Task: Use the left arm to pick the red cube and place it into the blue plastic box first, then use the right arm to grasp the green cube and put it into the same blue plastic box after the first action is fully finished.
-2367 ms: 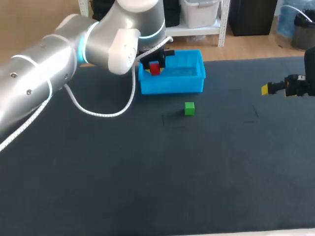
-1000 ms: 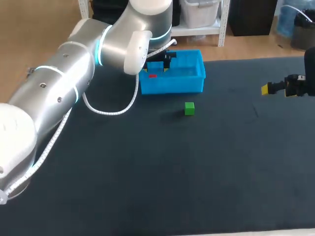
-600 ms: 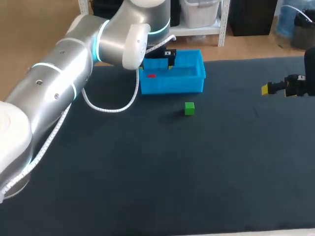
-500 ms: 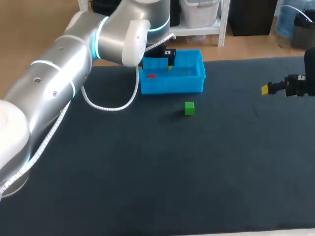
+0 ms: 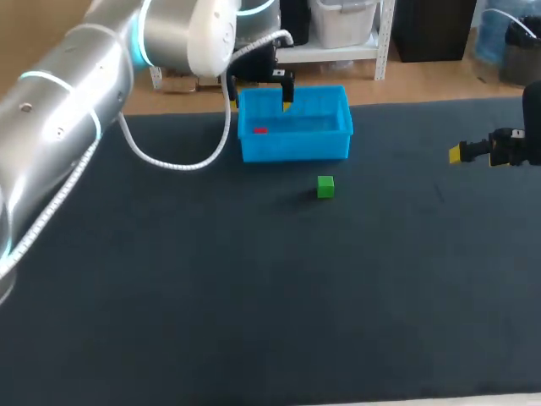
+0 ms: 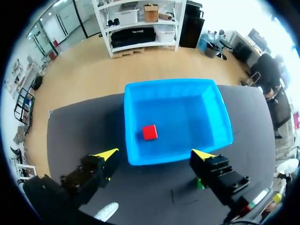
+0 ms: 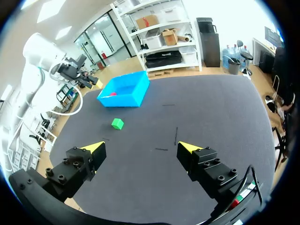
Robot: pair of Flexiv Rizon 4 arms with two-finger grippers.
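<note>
One red cube (image 6: 149, 132) in box (image 6: 164, 158); left end effector (image 6: 155, 153) raised.

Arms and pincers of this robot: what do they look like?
The left arm is made of thick, rounded silver tubes with white joint caps and glowing cyan rings; a white braided cable loops alongside it. The left gripper and right gripper are black and blocky, each with two fingers ending in bright yellow wedge tips.

Red cube (image 5: 259, 130), plain. Box (image 5: 296, 145) bright blue all over. Green cube (image 5: 325, 187), plain. Table (image 5: 254, 296) dark navy, few thin black marks. Left arm (image 5: 76, 93) silver-white with cyan rings; cable (image 5: 173, 167) white. Left gripper (image 6: 155, 153) and right gripper (image 7: 141, 146): black, yellow tips.
</note>
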